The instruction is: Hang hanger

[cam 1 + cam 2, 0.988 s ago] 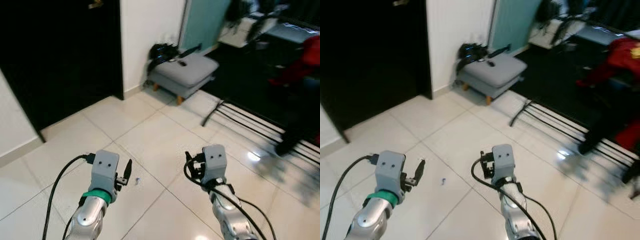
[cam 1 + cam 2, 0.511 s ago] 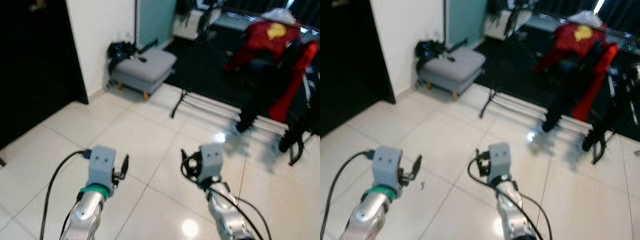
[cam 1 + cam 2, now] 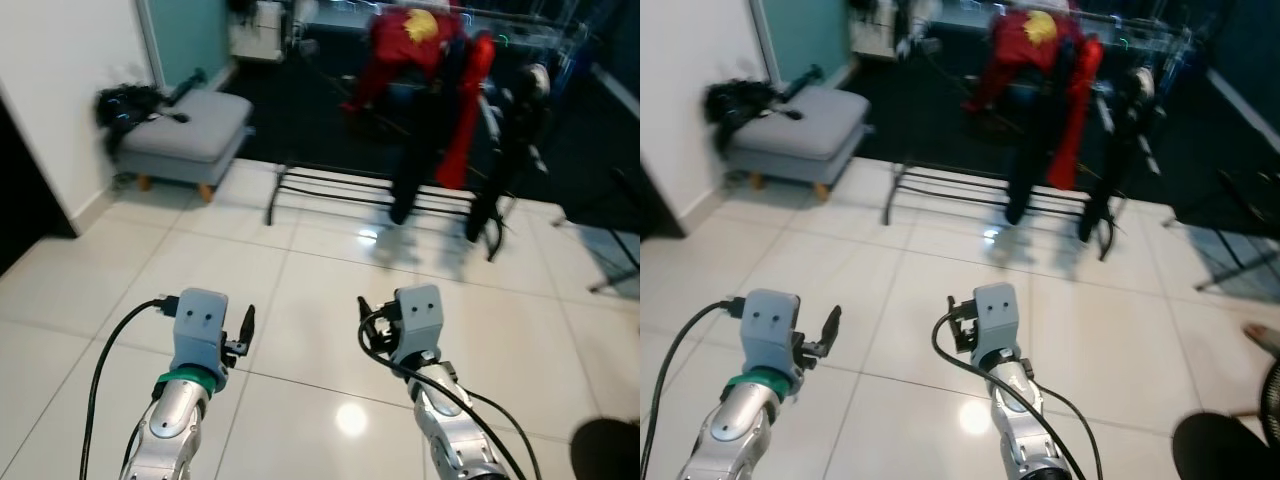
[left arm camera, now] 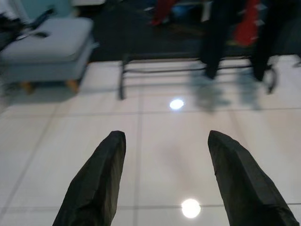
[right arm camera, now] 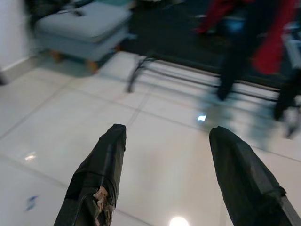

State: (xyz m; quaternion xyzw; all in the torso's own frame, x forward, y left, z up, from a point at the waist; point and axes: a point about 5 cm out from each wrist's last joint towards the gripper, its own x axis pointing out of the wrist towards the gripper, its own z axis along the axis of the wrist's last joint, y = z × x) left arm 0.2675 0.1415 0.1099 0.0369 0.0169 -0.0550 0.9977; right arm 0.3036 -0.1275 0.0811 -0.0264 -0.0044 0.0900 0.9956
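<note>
Turning right has brought the clothes rack (image 3: 440, 110) with its red garment (image 3: 415, 40) into view far ahead. Left gripper (image 4: 162, 183) and right gripper (image 5: 167, 181) hover apart and empty; no loose hanger is discernible.

Left arm: raised forward, low in head view, green band at wrist.
Left gripper (image 4: 162, 179): fingers spread wide, empty.
Right arm: raised forward beside left, cable looped at wrist.
Right gripper (image 5: 167, 181): fingers apart, empty.
</note>
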